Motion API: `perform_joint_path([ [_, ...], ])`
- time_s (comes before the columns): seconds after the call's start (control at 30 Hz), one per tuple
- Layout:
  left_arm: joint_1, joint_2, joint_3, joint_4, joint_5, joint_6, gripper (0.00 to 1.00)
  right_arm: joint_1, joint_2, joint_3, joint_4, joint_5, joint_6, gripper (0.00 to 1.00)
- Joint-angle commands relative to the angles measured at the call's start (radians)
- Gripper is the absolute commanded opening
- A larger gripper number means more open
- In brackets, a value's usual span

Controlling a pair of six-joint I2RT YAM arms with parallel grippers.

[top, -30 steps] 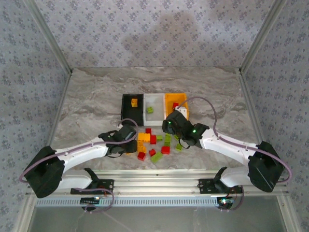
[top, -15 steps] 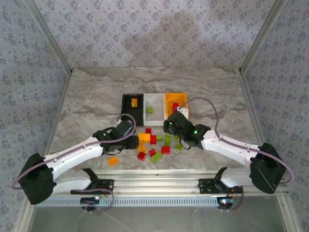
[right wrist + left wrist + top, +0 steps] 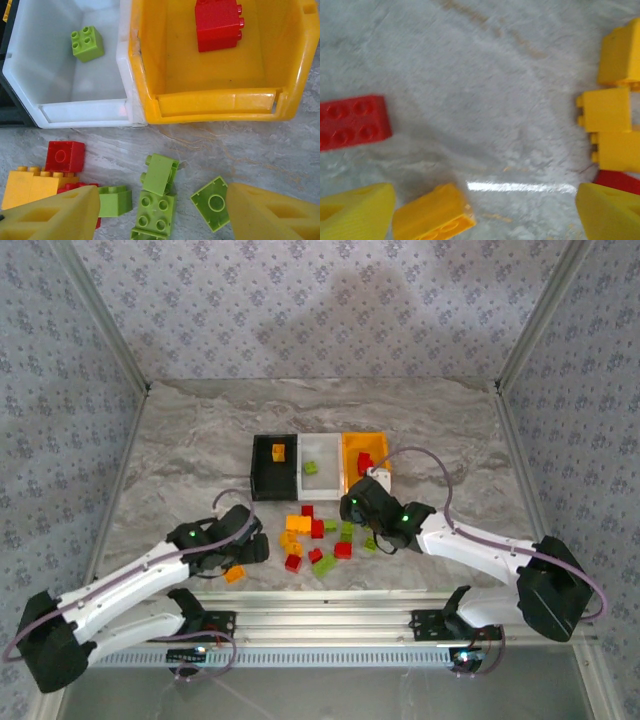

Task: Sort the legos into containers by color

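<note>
The legos lie in a heap just near the three bins. One yellow brick now sits alone on the table, near and left of the heap. The left claw has just opened wide and dropped it, and it holds nothing. That brick probably needs picking up again for the black bin. The right claw hangs partly open over green bricks, holding nothing.

red, yellow, green legos scattered, three containers just behind
</note>
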Motion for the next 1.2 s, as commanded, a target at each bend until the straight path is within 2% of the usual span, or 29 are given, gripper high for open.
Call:
perform_joint_path([
  [0.0, -0.003, -0.073, -0.036, -0.095, 0.019, -0.073, 0.99, 0.004, -0.034, -0.013, 0.008, 0.013, 0.017, 0.70],
  [0.13, -0.003, -0.098, -0.095, -0.057, 0.061, -0.087, 1.00, -0.001, -0.052, -0.024, 0.010, 0.015, 0.016, 0.70],
  [0.33, 0.006, -0.005, -0.166, 0.054, 0.097, -0.094, 0.96, -0.008, -0.080, -0.043, 0.007, 0.018, 0.021, 0.70],
  [0.47, 0.024, 0.055, -0.190, 0.134, 0.110, -0.071, 0.85, -0.011, -0.098, -0.057, 0.005, 0.021, 0.026, 0.70],
  [0.63, 0.054, 0.094, -0.179, 0.144, 0.107, -0.034, 0.74, -0.014, -0.115, -0.072, 0.008, 0.023, 0.028, 0.70],
  [0.97, 0.059, 0.070, -0.157, 0.172, 0.130, -0.015, 0.47, -0.017, -0.121, -0.087, 0.022, 0.024, 0.036, 0.70],
  [1.17, 0.050, 0.042, -0.074, 0.126, 0.139, 0.003, 0.42, -0.016, -0.132, -0.093, 0.021, 0.029, 0.036, 0.70],
])
